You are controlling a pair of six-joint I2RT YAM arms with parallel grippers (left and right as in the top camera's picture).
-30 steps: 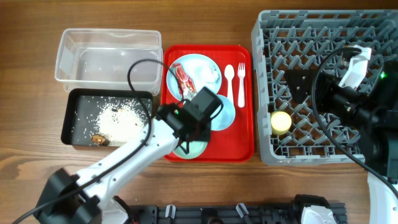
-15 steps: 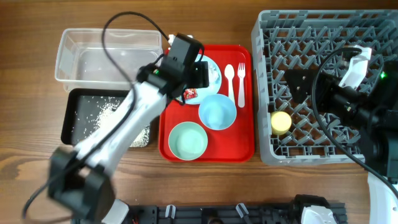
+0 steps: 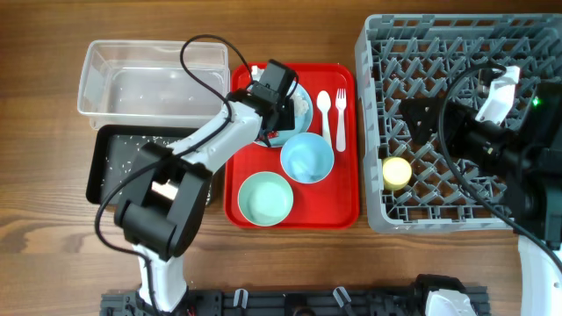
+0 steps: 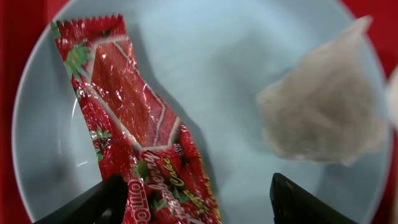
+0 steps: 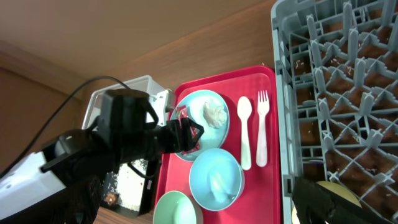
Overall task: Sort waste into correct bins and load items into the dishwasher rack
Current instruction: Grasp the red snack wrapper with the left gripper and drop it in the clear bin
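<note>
The red snack wrapper (image 4: 134, 130) and the crumpled white tissue (image 4: 323, 118) lie on the light blue plate (image 4: 224, 50), which sits on the red tray. My left gripper (image 4: 199, 211) is open just above the plate, with the wrapper's lower end between its fingers, close to the left one. In the overhead view the left gripper (image 3: 279, 98) hides most of the plate. My right gripper (image 3: 492, 110) hovers over the grey dishwasher rack (image 3: 457, 53), open and empty; one finger (image 5: 317, 202) shows. The yellow cup (image 3: 396, 172) stands in the rack.
On the red tray (image 3: 342, 206) are the light blue bowl (image 3: 306, 158), pale green bowl (image 3: 265, 198), white spoon (image 3: 323, 114) and fork (image 3: 341, 118). The clear tub (image 3: 154, 79) and the black tray (image 3: 114, 162) with rice crumbs sit left of it.
My left gripper moved from above the bowls up the tray to the plate and came down close over the wrapper. The right arm has not moved.
</note>
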